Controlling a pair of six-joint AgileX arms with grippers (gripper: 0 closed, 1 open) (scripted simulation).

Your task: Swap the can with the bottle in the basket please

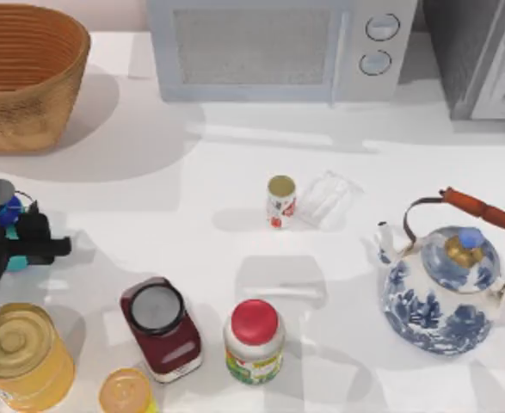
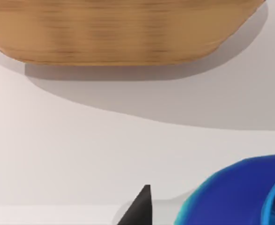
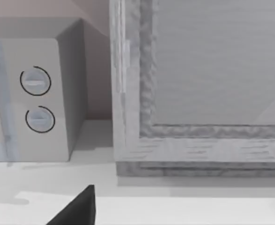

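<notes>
The can [image 1: 280, 201] stands upright near the middle of the desk [image 1: 235, 155], long axis vertical, gold top facing up; it is small and white with a red pattern. A clear crumpled wrapper [image 1: 325, 200] lies just beside it on its right. The bottle [image 1: 11, 225] is at the desk's left edge, teal with a dark blue shoulder, mostly hidden by the left gripper [image 1: 24, 237]; its orientation cannot be told. The jaws sit around the bottle, but whether they grip it cannot be told. The left wrist view shows the bottle's blue shoulder [image 2: 240, 194] close by. The basket [image 1: 24, 77] sits at the desk's far left corner, well apart from the can.
</notes>
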